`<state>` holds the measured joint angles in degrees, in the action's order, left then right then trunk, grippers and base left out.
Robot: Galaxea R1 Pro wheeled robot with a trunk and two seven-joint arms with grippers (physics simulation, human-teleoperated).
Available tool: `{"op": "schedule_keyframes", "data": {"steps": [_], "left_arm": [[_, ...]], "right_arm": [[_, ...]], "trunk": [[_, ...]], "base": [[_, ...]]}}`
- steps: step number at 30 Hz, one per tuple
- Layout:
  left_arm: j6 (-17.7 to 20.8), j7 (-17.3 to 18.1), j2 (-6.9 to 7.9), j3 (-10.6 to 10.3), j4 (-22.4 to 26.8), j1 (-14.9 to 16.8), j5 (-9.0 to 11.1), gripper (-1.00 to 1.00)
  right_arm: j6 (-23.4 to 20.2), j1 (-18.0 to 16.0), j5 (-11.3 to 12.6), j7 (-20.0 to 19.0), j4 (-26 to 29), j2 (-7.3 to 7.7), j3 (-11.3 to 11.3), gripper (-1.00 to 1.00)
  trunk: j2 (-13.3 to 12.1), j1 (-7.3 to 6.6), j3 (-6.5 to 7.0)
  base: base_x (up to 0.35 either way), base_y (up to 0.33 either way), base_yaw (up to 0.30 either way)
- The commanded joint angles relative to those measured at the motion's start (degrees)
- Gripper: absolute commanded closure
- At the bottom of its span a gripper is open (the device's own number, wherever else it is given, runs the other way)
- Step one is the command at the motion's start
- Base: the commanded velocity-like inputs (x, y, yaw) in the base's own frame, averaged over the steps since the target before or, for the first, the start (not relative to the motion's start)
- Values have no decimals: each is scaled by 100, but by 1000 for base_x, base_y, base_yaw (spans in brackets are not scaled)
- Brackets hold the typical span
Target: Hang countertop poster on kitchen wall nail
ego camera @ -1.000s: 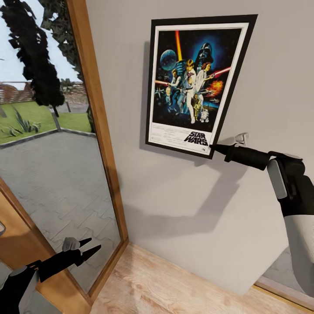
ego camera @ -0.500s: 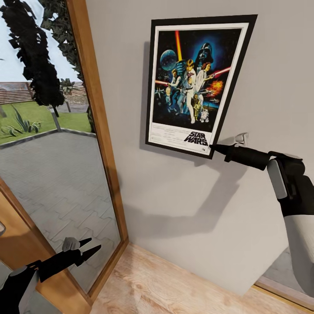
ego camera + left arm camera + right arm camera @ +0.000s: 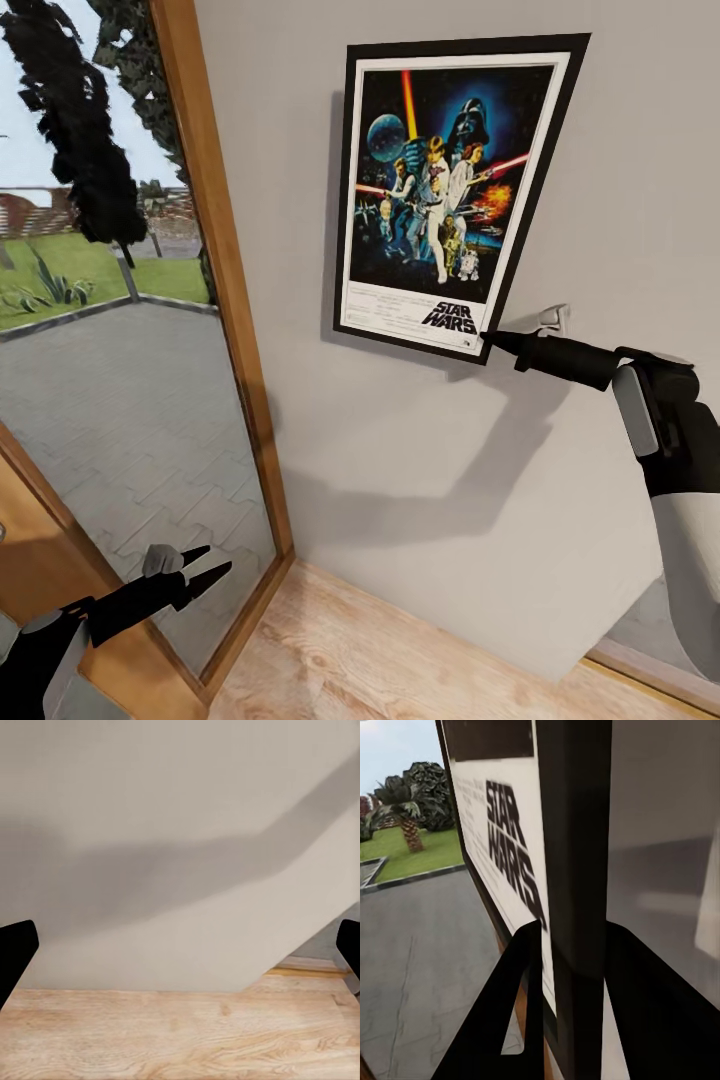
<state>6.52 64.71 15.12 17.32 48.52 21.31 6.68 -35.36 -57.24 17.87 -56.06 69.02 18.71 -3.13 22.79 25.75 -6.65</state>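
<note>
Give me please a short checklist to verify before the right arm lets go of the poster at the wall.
1. Right tool grips the poster at its lower corner; the right wrist view shows the frame between both fingers: ok.
2. Poster is up against the grey wall: ok.
3. Poster is hooked on a nail: cannot tell, no nail is visible behind it.
4. Poster hangs straight: not ok, it looks tilted in the head view, though the camera angle may add to this.
5. Left tool is open, empty and low near the glass door, away from the poster: ok.
</note>
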Motion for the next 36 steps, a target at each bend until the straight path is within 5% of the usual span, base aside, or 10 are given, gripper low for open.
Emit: {"op": "schedule_keyframes", "data": {"steps": [1, 36], "left_arm": [[60, 24, 0, 5, 0, 5, 25, -100], [69, 24, 4, 8, 0, 5, 26, -100]], "right_arm": [[-50, -6, 41, -19, -2, 1, -3, 100], [-47, -2, 43, -19, -2, 1, -11, 100]], "trunk": [[13, 4, -13], [13, 4, -13]], "base": [[16, 0, 0], [23, 0, 0]]}}
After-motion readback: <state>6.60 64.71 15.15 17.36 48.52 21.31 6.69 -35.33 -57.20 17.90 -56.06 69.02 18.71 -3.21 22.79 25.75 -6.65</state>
